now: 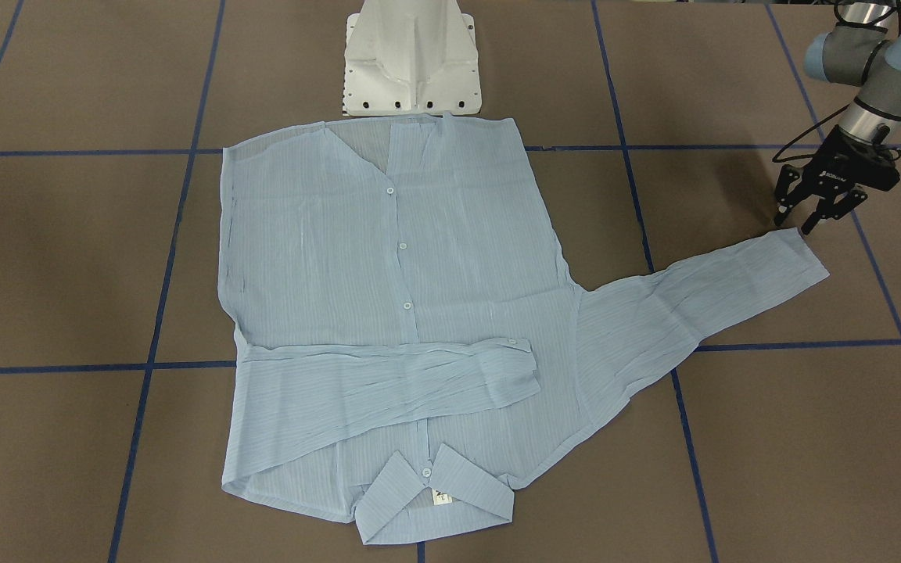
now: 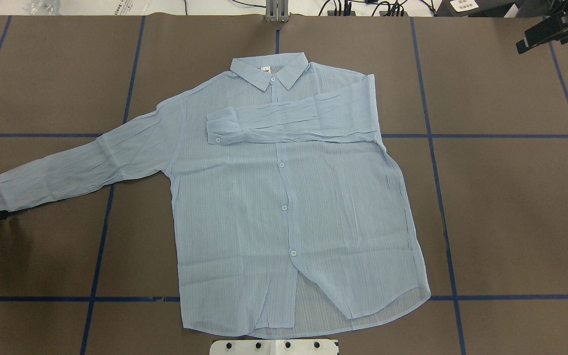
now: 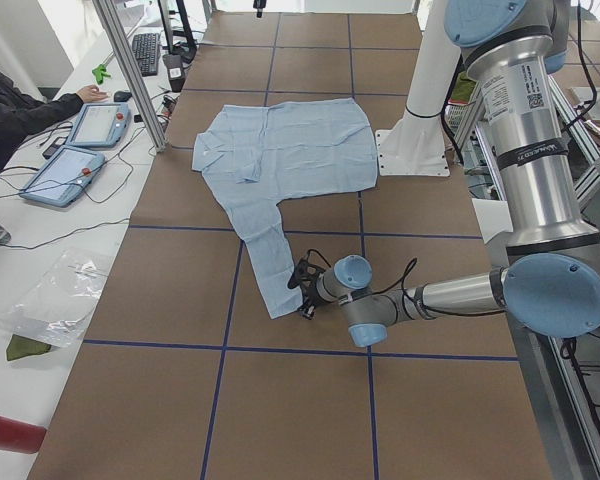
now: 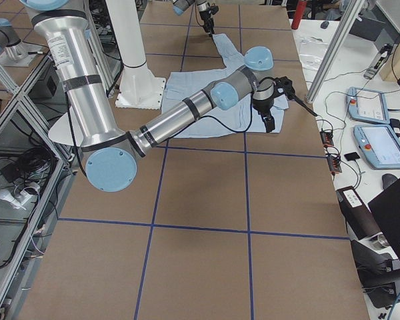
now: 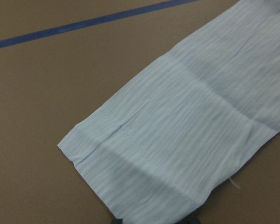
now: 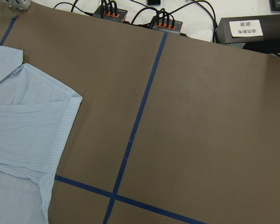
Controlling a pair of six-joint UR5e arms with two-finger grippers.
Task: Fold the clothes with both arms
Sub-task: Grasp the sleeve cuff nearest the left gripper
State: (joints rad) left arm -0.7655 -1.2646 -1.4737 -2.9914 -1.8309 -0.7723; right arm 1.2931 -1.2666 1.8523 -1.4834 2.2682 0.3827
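Observation:
The light blue shirt (image 1: pixel 325 258) (image 2: pixel 264 197) lies flat and buttoned, collar at the far side from the robot. One sleeve (image 2: pixel 294 121) is folded across the chest. The other sleeve (image 2: pixel 77 167) stretches out to the robot's left. My left gripper (image 1: pixel 795 224) (image 3: pixel 302 290) stands open just at that sleeve's cuff (image 5: pixel 144 172), its fingers apart and holding nothing. My right gripper (image 4: pixel 270 117) hovers beyond the shirt's right shoulder, above bare table. Its fingers are wide open. A corner of the shirt (image 6: pixel 23 130) fills the right wrist view's left side.
The white pedestal base (image 1: pixel 411 62) stands at the shirt's hem. Blue tape lines (image 2: pixel 511 135) grid the brown table. A person's sleeve and two tablets (image 3: pixel 80 150) are beside the table, with a red bottle (image 3: pixel 10 432). Cable connectors (image 6: pixel 163 21) line the far edge.

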